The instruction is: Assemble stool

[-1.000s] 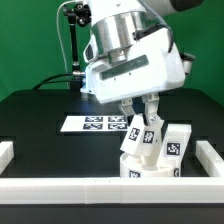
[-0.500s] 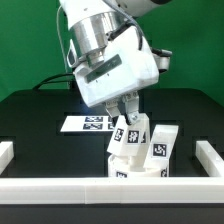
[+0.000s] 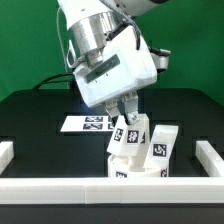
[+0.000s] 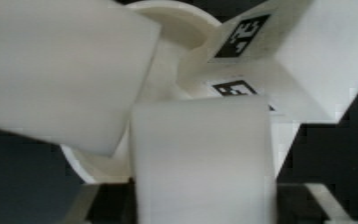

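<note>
1. The hand (image 3: 127, 112) is clamping a blocky white leg (image 3: 128, 137) between its two fingers, gripping the leg at its upper end, so the leg is hanging tilted just below the wrist.
2. The round seat (image 3: 136, 171) is lying on the table (image 3: 40, 120) directly beneath the hand, close against the white rail (image 3: 100, 187) along the near edge.
3. A second leg (image 3: 161, 145) is standing on the seat just beside the held one, apparently already fitted; from the wrist view the two are looking very close, though I cannot tell whether they are touching.
4. The parts are looking like stiff, light, hard plastic with smooth faces, so I judge them rigid and unlikely to bend or break, but liable to slip or twist in the grip if pushed off-axis.
5. The flat opposite sides of the leg are offering the best hold; gripping high is leaving the lower end free to enter the seat.
6. The seat, being light, is likely to slide or spin when pressed, and the rail beside it is probably serving as a brace.
7. The marker board (image 3: 88, 123) is lying behind the hand, well clear of the work.
</note>
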Tool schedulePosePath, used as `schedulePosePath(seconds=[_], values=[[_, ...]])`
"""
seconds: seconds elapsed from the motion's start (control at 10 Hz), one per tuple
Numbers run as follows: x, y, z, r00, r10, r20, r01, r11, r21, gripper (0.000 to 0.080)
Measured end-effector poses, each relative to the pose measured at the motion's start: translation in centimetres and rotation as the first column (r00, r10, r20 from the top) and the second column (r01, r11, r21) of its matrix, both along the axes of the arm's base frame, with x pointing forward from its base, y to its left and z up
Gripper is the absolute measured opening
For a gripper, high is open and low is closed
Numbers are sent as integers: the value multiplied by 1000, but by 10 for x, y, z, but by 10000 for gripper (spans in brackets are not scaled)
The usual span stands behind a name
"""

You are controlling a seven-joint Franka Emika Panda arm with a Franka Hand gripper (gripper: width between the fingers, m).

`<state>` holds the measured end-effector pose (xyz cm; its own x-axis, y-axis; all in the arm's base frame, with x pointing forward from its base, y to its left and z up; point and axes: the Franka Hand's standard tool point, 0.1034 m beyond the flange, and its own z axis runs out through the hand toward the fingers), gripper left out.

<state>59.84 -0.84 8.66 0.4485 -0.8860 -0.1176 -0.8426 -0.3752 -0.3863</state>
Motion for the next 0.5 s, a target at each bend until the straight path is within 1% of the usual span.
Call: schedulePosePath(seconds=[0.1,0.2,0.4,0.5], values=[[1,-4,1,1000,-18,-14,18,999,39,354],[3,-9,1,993,-113,-27,115,990,81,354],[3,-13,1,967,-249,-59,255,957,140,354],[3,-13,2,952,-295,-79,304,940,153,354]])
